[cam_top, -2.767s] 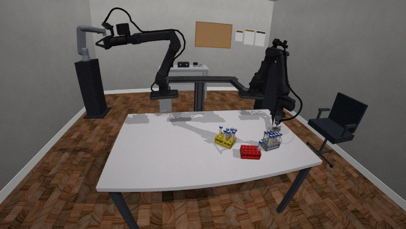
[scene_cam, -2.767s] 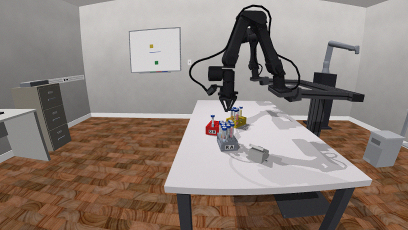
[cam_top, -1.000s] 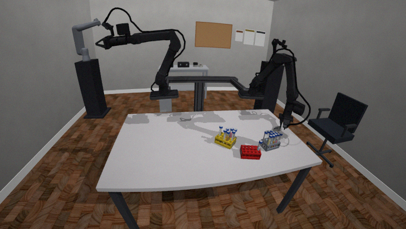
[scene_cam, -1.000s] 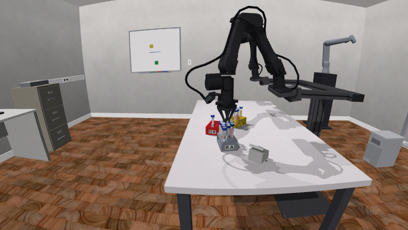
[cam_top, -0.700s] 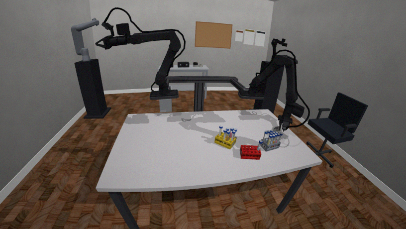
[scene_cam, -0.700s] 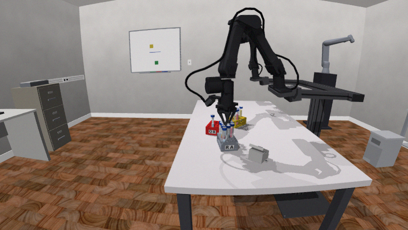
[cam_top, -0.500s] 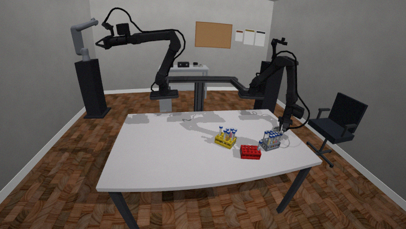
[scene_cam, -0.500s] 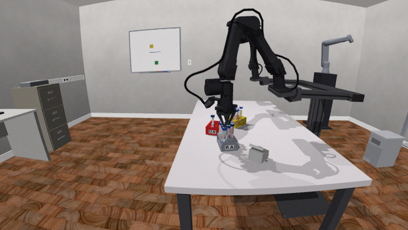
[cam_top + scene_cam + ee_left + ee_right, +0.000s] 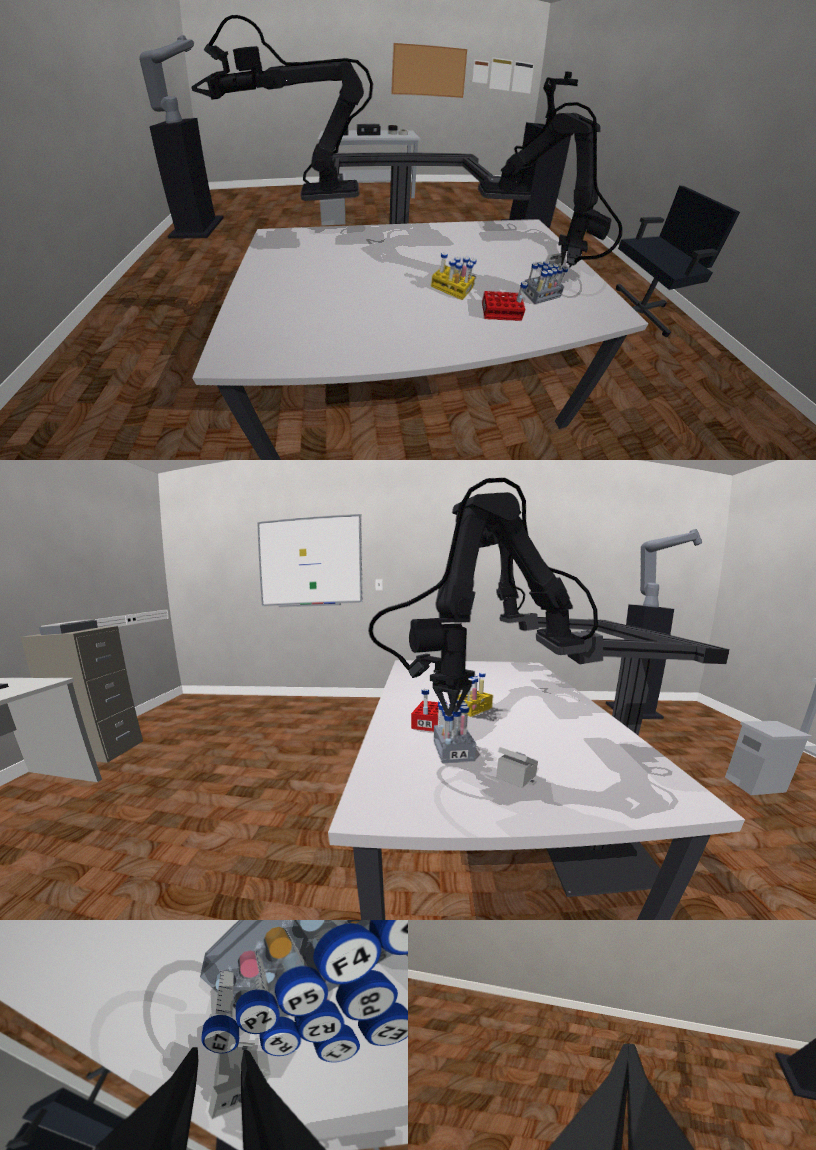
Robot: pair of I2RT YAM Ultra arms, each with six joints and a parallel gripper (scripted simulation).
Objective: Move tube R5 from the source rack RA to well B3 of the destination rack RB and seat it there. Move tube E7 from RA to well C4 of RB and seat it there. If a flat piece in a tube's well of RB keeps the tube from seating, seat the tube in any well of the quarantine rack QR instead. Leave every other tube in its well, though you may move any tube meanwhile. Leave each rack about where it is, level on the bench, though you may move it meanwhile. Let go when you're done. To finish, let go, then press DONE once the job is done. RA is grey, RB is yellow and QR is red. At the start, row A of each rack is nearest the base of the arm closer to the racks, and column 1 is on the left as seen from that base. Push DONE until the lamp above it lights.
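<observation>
The grey source rack RA (image 9: 546, 296) (image 9: 458, 754) (image 9: 218, 956) holds several blue-capped tubes. Tube E7 (image 9: 220, 1035) stands at its edge, beside P2 and R4; I cannot read an R5 cap. My left gripper (image 9: 565, 264) (image 9: 450, 713) (image 9: 220, 1055) points down over RA, part open and empty, its fingertips just past E7's cap in the left wrist view. The yellow rack RB (image 9: 451, 289) (image 9: 482, 705) holds several tubes. The red rack QR (image 9: 502, 314) (image 9: 424, 724) holds one tube (image 9: 520, 293) (image 9: 425, 700), label unreadable. My right gripper (image 9: 194, 87) (image 9: 628, 1050) is shut and empty, raised far from the racks.
A small grey box (image 9: 516, 769) (image 9: 227, 1101) with a slanted lid stands on the table (image 9: 342, 331) (image 9: 571, 802) beside RA. No lit lamp can be made out. QR stands close to RA, and other capped tubes crowd E7. A chair (image 9: 674, 257) stands beyond the table's edge.
</observation>
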